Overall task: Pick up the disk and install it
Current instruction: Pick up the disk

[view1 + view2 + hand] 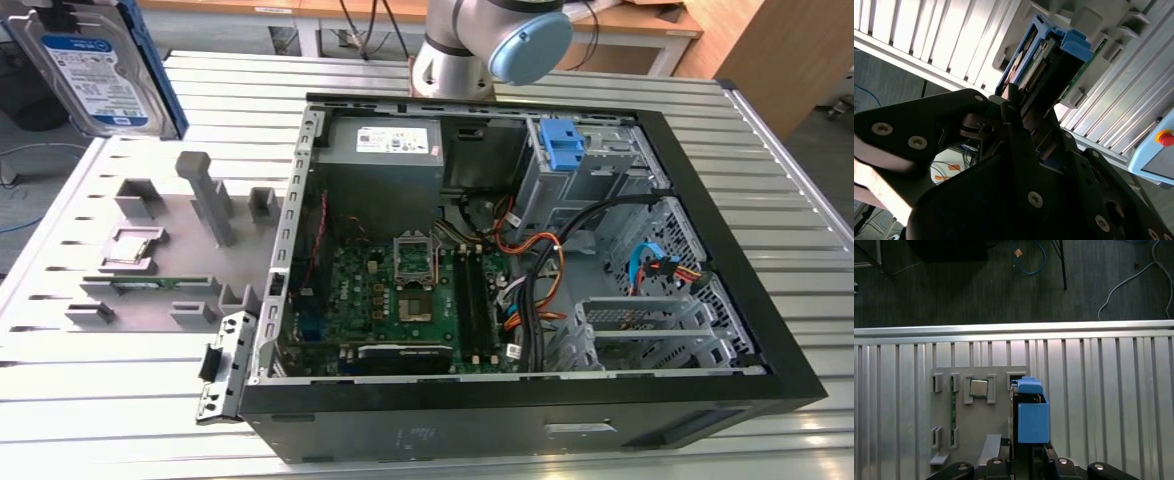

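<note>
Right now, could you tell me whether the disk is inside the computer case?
Out: the gripper holds the disk above the grey fixture, to the exterior view's left of the computer case.

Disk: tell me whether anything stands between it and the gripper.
Nothing visible does. In the second wrist view the gripper is shut on the disk, at its near end. In the exterior view it hangs clear of the grey fixture.

My arm (489,45) is showing a silver-grey casing with a round pale-blue cap. My gripper (1029,112) is presenting matte black links, and silver screws (1035,199) are fastening them.
</note>
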`<state>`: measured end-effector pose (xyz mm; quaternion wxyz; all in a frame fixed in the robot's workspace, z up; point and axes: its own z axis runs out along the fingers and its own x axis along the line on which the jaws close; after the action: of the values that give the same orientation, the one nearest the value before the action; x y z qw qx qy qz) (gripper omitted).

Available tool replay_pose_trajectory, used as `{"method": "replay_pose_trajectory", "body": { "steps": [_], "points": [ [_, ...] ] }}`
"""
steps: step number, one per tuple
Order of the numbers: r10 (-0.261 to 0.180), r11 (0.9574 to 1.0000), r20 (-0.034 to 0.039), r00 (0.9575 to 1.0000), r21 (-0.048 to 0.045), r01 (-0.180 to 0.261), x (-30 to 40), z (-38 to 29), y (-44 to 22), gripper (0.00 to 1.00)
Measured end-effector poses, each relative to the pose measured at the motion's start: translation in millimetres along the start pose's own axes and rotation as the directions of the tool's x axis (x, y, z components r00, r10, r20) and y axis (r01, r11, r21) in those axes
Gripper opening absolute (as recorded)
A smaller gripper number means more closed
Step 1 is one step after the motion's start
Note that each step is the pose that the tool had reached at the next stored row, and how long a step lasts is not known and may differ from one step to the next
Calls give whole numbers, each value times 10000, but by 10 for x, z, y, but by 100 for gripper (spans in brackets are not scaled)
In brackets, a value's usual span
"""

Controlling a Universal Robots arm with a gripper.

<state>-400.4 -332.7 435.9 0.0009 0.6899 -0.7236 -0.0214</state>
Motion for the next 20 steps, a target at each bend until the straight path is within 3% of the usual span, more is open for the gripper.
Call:
{"method": "replay_pose_trajectory", "body": {
  "steps": [12, 20],
  "points": [
    [0, 10000, -1, 10000, -1, 0, -1, -26, 1, 35],
    [0, 10000, 0, 10000, -1, 0, -2, -83, 3, 35]
  ]
}}
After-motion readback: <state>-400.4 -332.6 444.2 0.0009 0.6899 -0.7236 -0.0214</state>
